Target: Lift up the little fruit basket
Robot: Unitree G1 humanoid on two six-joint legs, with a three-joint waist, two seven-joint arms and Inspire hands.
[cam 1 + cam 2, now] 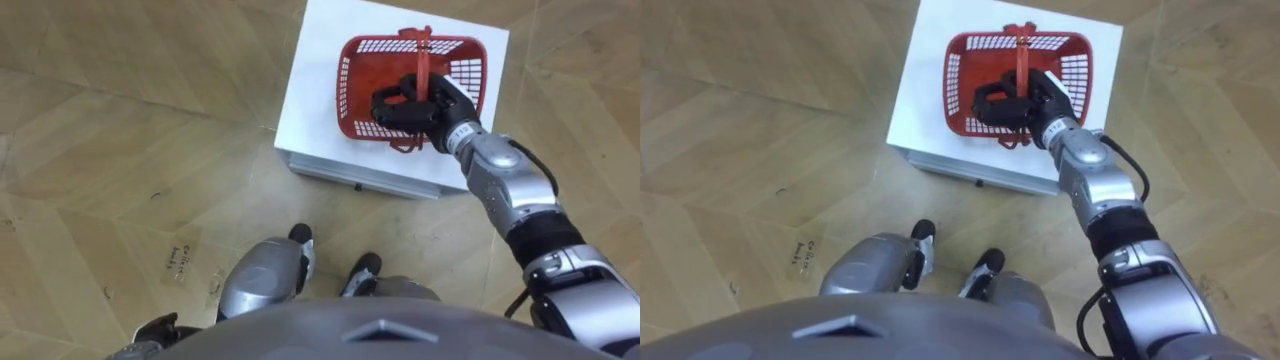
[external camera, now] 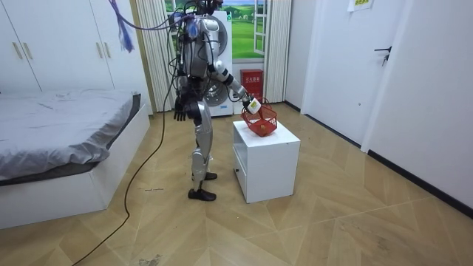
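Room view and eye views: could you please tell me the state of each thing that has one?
fruit basket: upright on the cabinet, handle raised.
right hand: shut round the basket's handle.
left hand: open, hanging at the robot's side.
cabinet: drawer shut.
wardrobe: doors shut.

bare cabinet top [image 1: 315,100] left of basket [image 1: 347,90]; open floor [image 1: 130,130] all round; bed [image 2: 59,118] well apart

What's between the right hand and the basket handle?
Nothing: in the left eye view the right hand has its fingers curled round the handle of the basket.
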